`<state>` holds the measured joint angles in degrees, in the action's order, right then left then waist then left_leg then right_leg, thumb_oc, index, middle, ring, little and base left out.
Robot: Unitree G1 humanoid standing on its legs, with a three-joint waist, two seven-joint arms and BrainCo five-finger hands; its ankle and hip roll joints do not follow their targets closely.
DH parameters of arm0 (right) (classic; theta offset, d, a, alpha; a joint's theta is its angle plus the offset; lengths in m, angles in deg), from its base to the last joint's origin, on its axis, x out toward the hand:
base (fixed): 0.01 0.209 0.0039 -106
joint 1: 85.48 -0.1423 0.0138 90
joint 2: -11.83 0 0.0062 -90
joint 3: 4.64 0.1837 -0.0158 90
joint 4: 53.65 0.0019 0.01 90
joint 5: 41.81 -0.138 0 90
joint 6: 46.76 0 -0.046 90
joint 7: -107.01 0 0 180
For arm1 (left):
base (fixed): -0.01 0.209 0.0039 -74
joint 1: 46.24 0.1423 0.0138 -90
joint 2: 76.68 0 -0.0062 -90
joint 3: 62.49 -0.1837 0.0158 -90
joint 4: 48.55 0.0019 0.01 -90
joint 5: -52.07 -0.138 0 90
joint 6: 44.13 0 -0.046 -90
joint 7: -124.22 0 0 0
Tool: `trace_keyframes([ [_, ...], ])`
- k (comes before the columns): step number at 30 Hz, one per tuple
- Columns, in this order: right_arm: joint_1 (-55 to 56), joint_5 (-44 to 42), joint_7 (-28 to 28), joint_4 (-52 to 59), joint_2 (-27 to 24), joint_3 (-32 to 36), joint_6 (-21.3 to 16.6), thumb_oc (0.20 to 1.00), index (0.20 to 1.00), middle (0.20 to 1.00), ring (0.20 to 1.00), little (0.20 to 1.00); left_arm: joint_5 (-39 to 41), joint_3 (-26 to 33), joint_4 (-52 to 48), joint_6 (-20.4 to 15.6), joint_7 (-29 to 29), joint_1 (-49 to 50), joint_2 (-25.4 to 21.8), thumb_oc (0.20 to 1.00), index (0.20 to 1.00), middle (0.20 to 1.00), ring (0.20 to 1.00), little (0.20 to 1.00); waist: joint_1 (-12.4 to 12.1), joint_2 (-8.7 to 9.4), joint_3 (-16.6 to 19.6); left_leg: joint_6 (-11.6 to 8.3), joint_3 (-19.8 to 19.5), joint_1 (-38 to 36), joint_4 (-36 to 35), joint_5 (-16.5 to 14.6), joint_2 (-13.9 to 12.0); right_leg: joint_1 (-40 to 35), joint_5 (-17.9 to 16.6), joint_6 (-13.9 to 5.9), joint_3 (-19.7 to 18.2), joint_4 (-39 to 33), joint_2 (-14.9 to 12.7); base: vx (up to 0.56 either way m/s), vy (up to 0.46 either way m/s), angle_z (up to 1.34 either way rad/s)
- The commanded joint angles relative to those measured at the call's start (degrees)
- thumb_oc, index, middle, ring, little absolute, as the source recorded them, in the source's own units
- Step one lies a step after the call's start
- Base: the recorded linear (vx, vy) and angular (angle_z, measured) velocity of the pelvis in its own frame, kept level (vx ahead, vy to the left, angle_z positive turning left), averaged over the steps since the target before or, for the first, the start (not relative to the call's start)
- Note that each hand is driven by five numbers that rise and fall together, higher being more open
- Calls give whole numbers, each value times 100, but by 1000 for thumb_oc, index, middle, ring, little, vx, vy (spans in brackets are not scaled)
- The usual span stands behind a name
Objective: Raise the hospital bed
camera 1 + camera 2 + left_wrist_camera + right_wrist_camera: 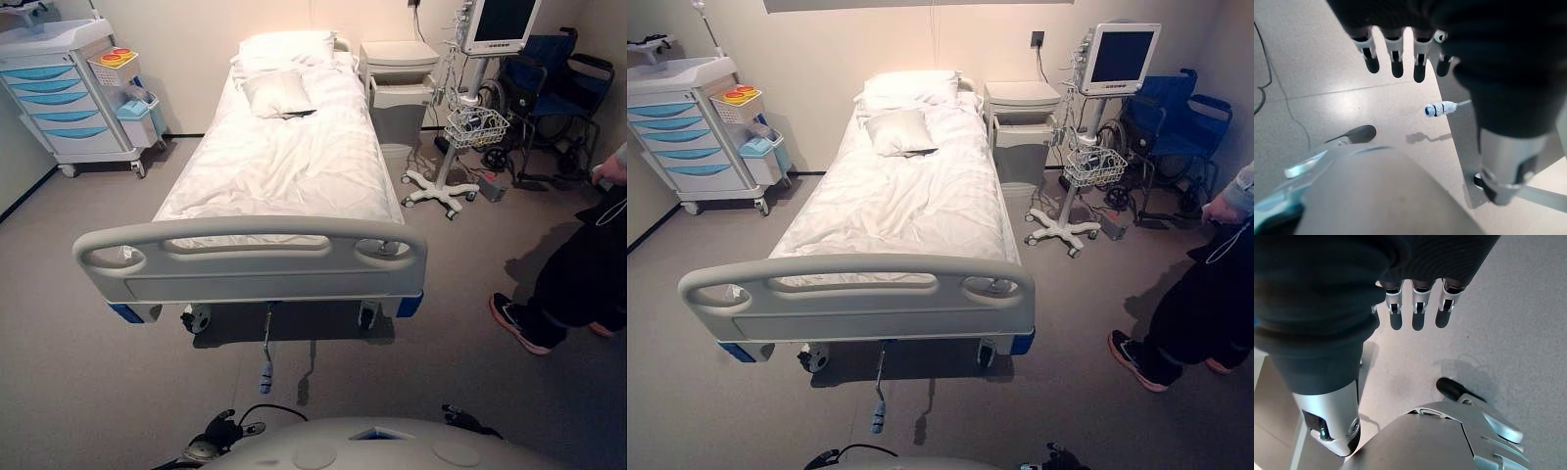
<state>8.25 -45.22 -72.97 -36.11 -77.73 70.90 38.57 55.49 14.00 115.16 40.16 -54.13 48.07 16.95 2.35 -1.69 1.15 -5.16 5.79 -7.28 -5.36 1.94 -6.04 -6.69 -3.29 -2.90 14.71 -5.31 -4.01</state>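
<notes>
At bed foot [250, 259]: 1 crank [265, 372], 2 pillows [278, 93] at head.

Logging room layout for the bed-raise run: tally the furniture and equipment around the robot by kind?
Hospital bed: 1
Pillows: 2
Bed crank handle: 1
Drawer cart: 1
Bedside cabinet: 1
Monitor stand: 1
Wheelchair: 1
Total: 8

One hospital bed [892, 211] is carrying two pillows [904, 110]. One drawer cart [688, 132], one bedside cabinet [1024, 122], one monitor stand [1092, 127] and one wheelchair [1166, 132] are standing around it. One person [1205, 304] is standing at right.
</notes>
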Motion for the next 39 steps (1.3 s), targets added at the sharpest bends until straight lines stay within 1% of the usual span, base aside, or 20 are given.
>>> trace_keyframes([
  [1, -545, 40, 63, -285, 79, -196, -103, 1000, 1000, 1000, 1000, 1000, 30, 33, 244, -163, -10, -407, -13, 1000, 1000, 1000, 1000, 1000, 115, 370, -220, 220, 61, -127, 36, -144, 414, -250, 106, -531, -170, 31, -147, 0, 0, 0],
  [10, -562, 36, 80, -310, 83, -198, -107, 1000, 1000, 1000, 1000, 1000, 201, 115, 202, -167, 14, -414, -18, 1000, 1000, 1000, 1000, 1000, 108, 366, -253, 222, 59, -88, 36, -127, 423, -222, 92, -535, -157, 31, -148, 0, 0, 0],
  [19, -646, 35, 118, -276, -11, -150, -94, 1000, 1000, 1000, 1000, 1000, 221, 63, 110, -176, 36, -432, -13, 1000, 1000, 1000, 1000, 1000, 117, 314, -406, 239, 34, 78, 36, -71, 445, -53, 32, -536, -184, 31, -161, -14, 3, 0],
  [23, -868, -29, 209, -154, -94, -177, -118, 1000, 1000, 1000, 1000, 1000, 411, 70, -2, -224, 166, -684, -79, 1000, 1000, 1000, 1000, 1000, 169, 294, -696, 248, 15, 473, 36, 89, 465, 376, -72, -527, -228, 86, -169, -113, 5, 0],
  [26, -1058, -94, 310, -53, -164, -244, -156, 1000, 1000, 1000, 1000, 1000, 674, 75, -88, -270, 307, -945, -138, 1000, 1000, 1000, 1000, 1000, 211, 289, -989, 283, 10, 880, 83, 212, 452, 911, -83, -481, -311, 361, -176, -104, 6, 2],
  [27, -1059, -94, 310, -54, -164, -244, -156, 1000, 1000, 1000, 1000, 1000, 675, 75, -87, -270, 307, -946, -138, 1000, 1000, 1000, 1000, 1000, 210, 289, -984, 283, 11, 888, 85, 212, 452, 920, -81, -480, -313, 366, -177, -66, 2, -3],
  [28, -1149, -113, 345, 14, -184, -275, -169, 1000, 1000, 1000, 1000, 1000, 804, 69, -138, -300, 383, -1084, -170, 1000, 1000, 1000, 1000, 1000, 238, 302, -1152, 294, 13, 1106, 161, 238, 445, 1152, -82, -461, -350, 478, -187, -64, 7, -9],
  [30, -1195, -118, 374, 44, -204, -297, -177, 1000, 1000, 1000, 1000, 1000, 841, 50, -167, -314, 427, -1166, -178, 1000, 1000, 1000, 1000, 1000, 261, 305, -1208, 295, 22, 1245, 207, 248, 451, 1312, -83, -455, -356, 550, -191, -59, 10, -10],
  [32, -1316, -179, 445, 144, -234, -336, -213, 1000, 1000, 1000, 1000, 1000, 962, 10, -232, -347, 517, -1363, -215, 1000, 1000, 1000, 1000, 1000, 290, 324, -1365, 294, 29, 1503, 249, 296, 445, 1585, -94, -444, -388, 644, -192, -86, 9, -6],
  [33, -1435, -202, 499, 246, -273, -402, -241, 1000, 1000, 1000, 1000, 1000, 1031, -42, -310, -373, 599, -1553, -258, 1000, 1000, 1000, 1000, 1000, 326, 338, -1505, 292, 35, 1772, 317, 326, 429, 1875, -97, -436, -416, 749, -187, -78, 3, -4],
  [36, -1438, -202, 499, 245, -272, -402, -241, 1000, 1000, 1000, 1000, 1000, 1031, -42, -309, -373, 599, -1556, -258, 1000, 1000, 1000, 1000, 1000, 327, 337, -1494, 292, 35, 1791, 325, 324, 429, 1894, -94, -436, -418, 758, -188, -52, 1, -1],
  [37, -1716, -244, 657, 565, -356, -527, -317, 1000, 1000, 1000, 1000, 1000, 1171, -93, -432, -417, 794, -2006, -418, 1000, 1000, 1000, 1000, 1000, 399, 391, -1776, 293, 58, 2323, 515, 375, 401, 2464, -111, -419, -478, 987, -150, -104, -2, -3],
  [38, -1718, -244, 657, 565, -356, -526, -316, 1000, 1000, 1000, 1000, 1000, 1171, -92, -429, -417, 794, -2010, -418, 1000, 1000, 1000, 1000, 1000, 399, 391, -1766, 293, 58, 2342, 525, 373, 401, 2484, -109, -418, -479, 996, -151, -133, -5, -6],
  [39, -1782, -246, 703, 690, -407, -543, -339, 1000, 1000, 1000, 1000, 1000, 1201, -107, -491, -430, 837, -2121, -471, 1000, 1000, 1000, 1000, 1000, 422, 409, -1841, 288, 63, 2465, 566, 388, 404, 2597, -130, -423, -482, 1026, -154, -49, -1, -11],
])
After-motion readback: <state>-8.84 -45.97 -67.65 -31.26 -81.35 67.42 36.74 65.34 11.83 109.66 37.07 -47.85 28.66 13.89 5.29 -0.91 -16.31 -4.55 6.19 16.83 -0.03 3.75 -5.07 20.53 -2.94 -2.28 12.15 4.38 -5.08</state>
